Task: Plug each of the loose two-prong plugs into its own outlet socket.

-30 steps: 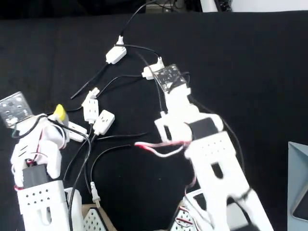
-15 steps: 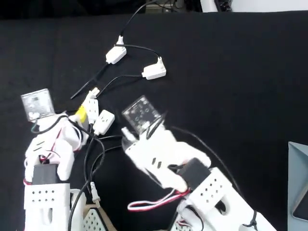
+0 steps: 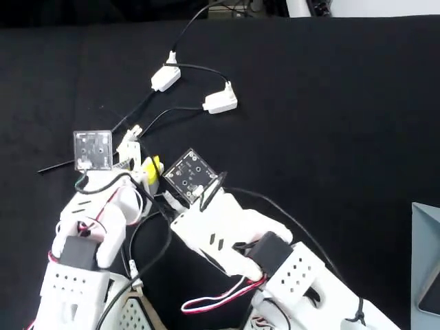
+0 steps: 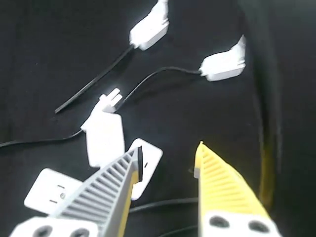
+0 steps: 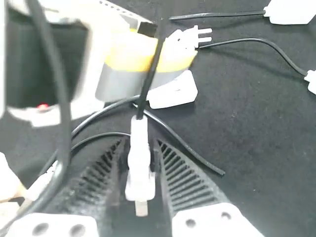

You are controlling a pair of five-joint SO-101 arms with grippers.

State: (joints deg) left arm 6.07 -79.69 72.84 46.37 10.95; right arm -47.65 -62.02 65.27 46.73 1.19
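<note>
Two white sockets, each with a plug in it, lie at the back of the black table, one (image 3: 165,77) (image 4: 148,29) farther than the other (image 3: 220,103) (image 4: 224,64). A third plug (image 4: 109,98) (image 5: 190,37) shows bare prongs at the end of a white socket block (image 4: 103,140). Two more sockets (image 4: 148,165) (image 4: 49,187) lie beside it. My left gripper (image 4: 168,150) (image 3: 146,172) hangs open just above these sockets. My right gripper (image 5: 139,143) is shut on a slim white plug (image 5: 139,173) with a black cord, right beside the left gripper's yellow finger (image 5: 143,64).
Black cords (image 3: 172,113) cross the table between plugs and sockets, and one (image 5: 187,148) runs under my right gripper. A grey box (image 3: 426,261) stands at the right edge. The cloth at the right (image 3: 344,124) is bare.
My right arm pulled back from the far socket to the sockets near the left gripper. My left arm swung rightward over the sockets.
</note>
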